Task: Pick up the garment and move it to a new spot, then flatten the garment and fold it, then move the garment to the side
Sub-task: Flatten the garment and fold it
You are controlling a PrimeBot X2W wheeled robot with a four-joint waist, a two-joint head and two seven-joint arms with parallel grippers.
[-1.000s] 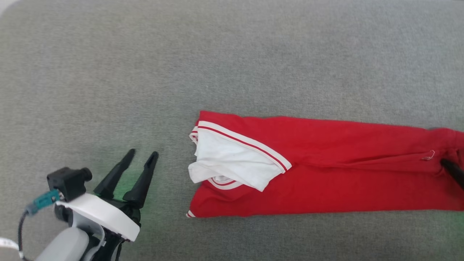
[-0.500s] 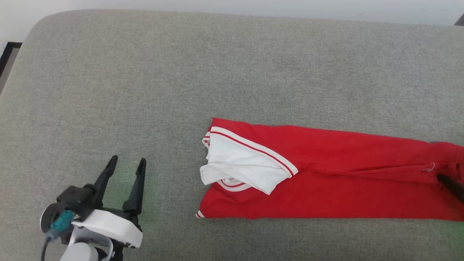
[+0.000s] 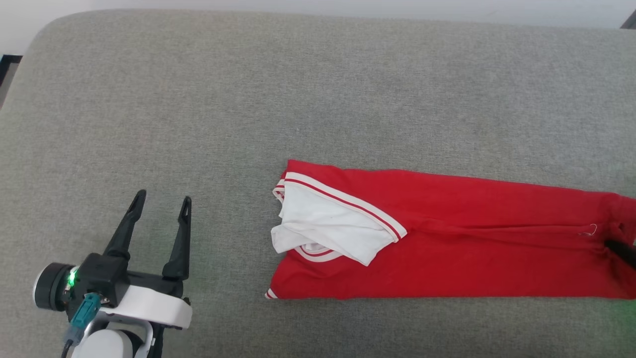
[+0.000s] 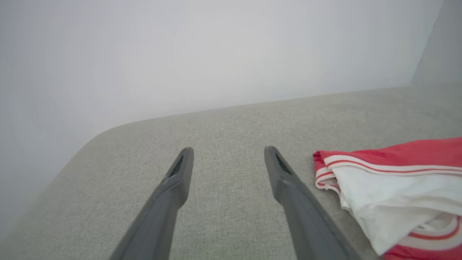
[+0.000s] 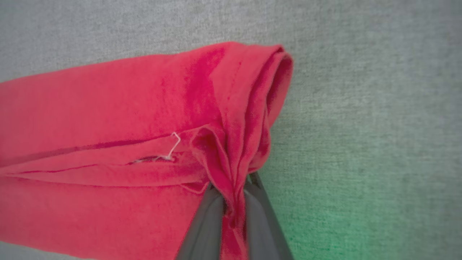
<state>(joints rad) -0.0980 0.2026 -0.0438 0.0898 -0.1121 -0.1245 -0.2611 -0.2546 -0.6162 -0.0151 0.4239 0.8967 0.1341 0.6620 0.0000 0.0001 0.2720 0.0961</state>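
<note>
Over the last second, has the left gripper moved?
Yes. Judged against the garment, the left gripper has drawn away leftward, widening the strip of grey cushion between them.

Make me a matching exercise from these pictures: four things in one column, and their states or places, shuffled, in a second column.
Column one:
1. left pincer
2. right pincer
3. white sleeve
4. grey cushion

Column two:
a. bunched on the red shirt, at its end toward the left pincer
b. shut on a pinch of the shirt's other end
c. lies beneath the shirt
d. open, holding nothing

Pairs: 1-d, 2-b, 3-a, 4-c
</note>
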